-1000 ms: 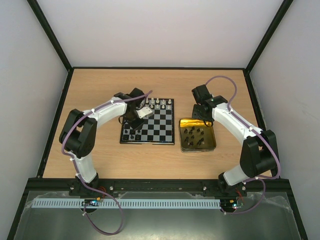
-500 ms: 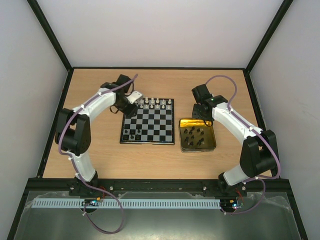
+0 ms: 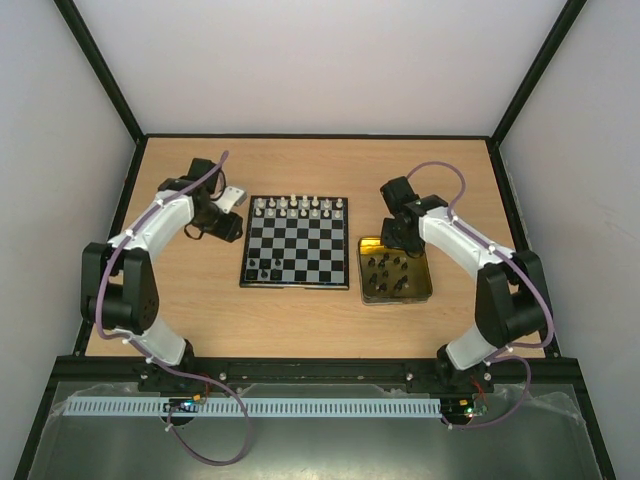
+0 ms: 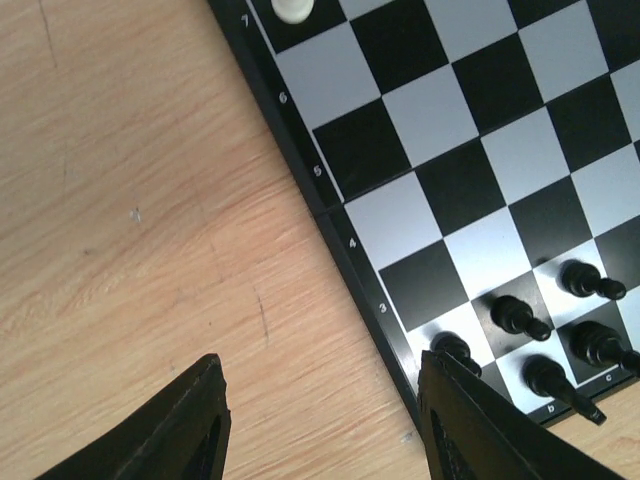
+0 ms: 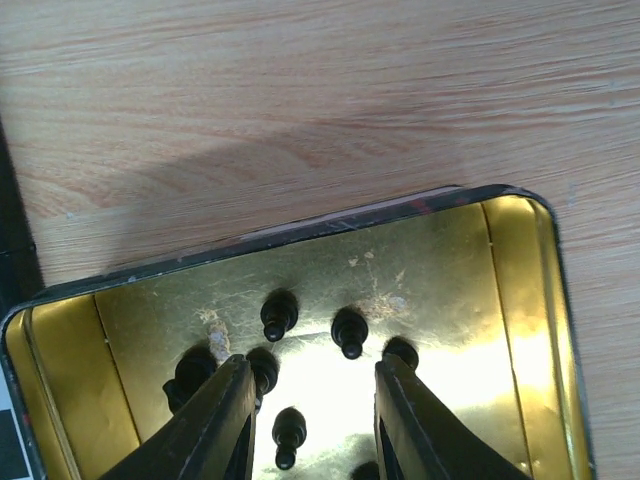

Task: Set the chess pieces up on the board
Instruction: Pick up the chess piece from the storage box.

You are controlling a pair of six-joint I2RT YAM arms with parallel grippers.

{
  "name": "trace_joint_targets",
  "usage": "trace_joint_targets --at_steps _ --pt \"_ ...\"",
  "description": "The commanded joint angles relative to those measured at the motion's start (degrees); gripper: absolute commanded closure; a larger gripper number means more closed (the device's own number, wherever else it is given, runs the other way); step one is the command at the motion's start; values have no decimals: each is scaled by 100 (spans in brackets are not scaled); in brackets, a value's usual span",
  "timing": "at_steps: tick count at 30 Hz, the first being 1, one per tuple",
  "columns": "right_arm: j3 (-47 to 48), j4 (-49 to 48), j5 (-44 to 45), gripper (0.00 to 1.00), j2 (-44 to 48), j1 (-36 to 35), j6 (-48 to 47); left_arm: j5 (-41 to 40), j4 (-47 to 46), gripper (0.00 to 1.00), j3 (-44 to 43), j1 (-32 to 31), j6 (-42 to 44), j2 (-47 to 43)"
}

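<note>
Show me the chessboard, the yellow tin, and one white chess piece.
chessboard point(image 3: 300, 245): top view, on a bare square near its middle.
tin point(image 5: 520, 320): right wrist view, on its yellow inner wall at the right.
white chess piece point(image 4: 292, 8): left wrist view, on its body at the picture's top edge.

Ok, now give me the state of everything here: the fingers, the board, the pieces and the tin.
board: flat, partly set.
white chessmen: standing along the far edge.
black chessmen on board: five at the near left corner.
tin: open, no lid.
black chessmen in tin: loose, not yet placed.
left fingers: open, empty, beside the board.
right fingers: open over the tin, gripping nothing.
</note>
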State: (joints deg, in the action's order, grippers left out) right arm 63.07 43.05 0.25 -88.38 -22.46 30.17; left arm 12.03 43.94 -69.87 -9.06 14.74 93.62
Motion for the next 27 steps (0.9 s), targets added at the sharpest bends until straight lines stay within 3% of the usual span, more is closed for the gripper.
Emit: trace_joint_targets --at_steps 1,27 --pt "-5 -145 -223 68 -322 31 -9 124 -54 46 218 117 -111 -254" --pt "-117 -553 -490 72 -892 31 1 55 -88 46 307 159 -154 -353"
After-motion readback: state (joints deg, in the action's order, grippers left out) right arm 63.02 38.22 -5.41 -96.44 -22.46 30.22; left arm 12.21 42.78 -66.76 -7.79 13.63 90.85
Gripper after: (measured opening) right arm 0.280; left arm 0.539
